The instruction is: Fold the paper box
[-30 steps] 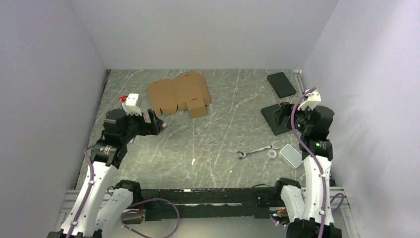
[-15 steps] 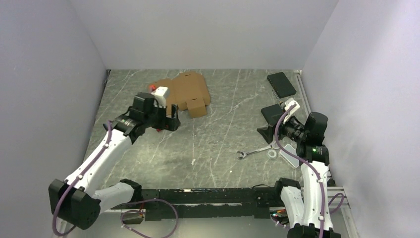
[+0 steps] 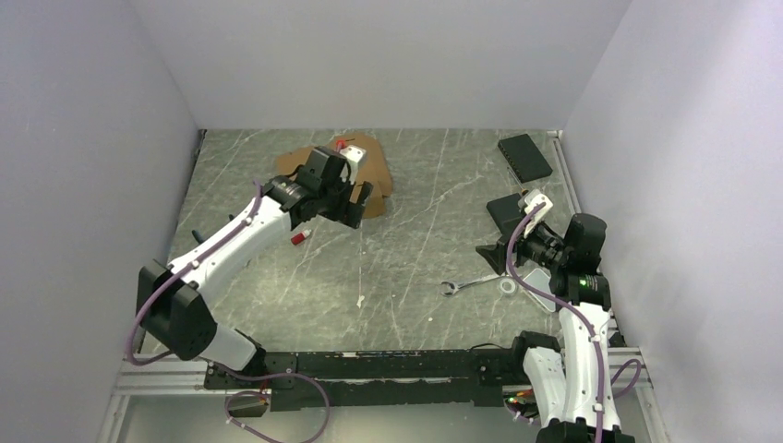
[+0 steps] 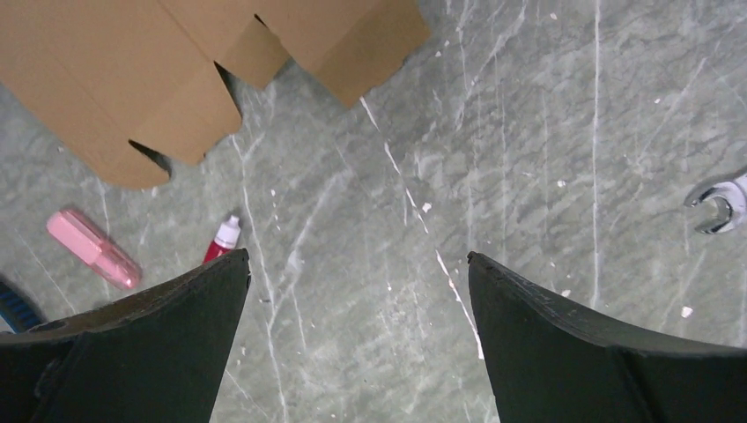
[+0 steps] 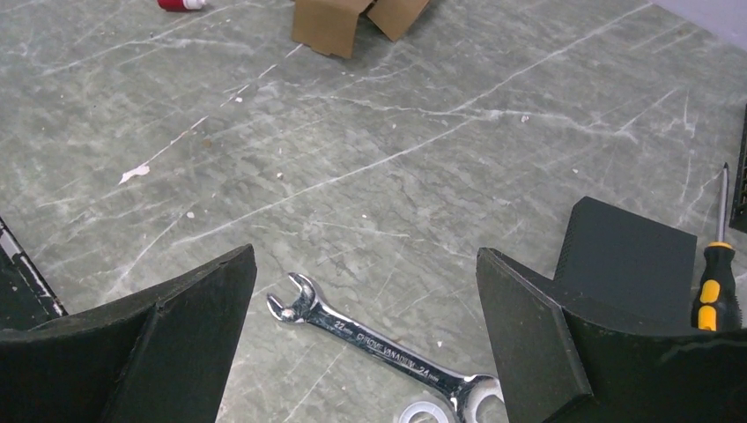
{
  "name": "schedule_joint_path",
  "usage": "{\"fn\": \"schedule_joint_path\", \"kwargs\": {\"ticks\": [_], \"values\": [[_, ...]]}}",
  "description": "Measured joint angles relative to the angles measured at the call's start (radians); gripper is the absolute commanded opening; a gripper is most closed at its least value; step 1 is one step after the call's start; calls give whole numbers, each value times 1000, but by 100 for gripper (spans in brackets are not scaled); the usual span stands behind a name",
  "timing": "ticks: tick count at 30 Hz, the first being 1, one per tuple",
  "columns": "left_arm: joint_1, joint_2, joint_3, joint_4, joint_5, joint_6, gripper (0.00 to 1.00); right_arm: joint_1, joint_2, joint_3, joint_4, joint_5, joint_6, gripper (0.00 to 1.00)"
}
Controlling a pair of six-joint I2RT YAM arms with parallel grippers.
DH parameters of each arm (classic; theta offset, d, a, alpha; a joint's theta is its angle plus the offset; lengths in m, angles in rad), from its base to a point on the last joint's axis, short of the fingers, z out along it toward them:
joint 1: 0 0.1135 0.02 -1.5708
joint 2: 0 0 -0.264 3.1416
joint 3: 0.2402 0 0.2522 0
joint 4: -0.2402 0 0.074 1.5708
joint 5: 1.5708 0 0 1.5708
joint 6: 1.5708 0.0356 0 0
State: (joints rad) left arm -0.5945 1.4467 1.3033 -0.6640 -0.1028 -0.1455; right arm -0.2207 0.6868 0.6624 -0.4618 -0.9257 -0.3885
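While the box (image 4: 106,70) lies flat at the table's (image 3: 415,240) far side, it looks light and bendy (flaps will likely flop), so a flap edge seems the place to pinch; the left gripper (image 4: 357,256) hovers spread just beside it, the right gripper (image 5: 366,251) spread, well apart.

Stamped along the wrench (image 5: 379,339) between the fingers (image 5: 150,344) of the right gripper (image 5: 365,257): "22", "CHROME VANADIUM", seemingly "24".

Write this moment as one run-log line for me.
left tool: open, empty, near paper box | right tool: open, empty, near wrench | paper box: unfolded, on table
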Motion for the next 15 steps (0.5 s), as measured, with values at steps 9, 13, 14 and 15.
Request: {"fn": "schedule_joint_path", "kwargs": {"ticks": [9,13,14,15], "values": [[0,237,171,26,-44,83,97,0,-2,-8,4,4,-5,100],[0,358,220,28,-92,118,93,0,0,-17,8,4,-5,100],[0,386,230,27,-100,126,92,0,0,-18,8,5,-5,100],[0,408,239,25,-105,129,92,0,1,-19,8,5,-5,100]]}}
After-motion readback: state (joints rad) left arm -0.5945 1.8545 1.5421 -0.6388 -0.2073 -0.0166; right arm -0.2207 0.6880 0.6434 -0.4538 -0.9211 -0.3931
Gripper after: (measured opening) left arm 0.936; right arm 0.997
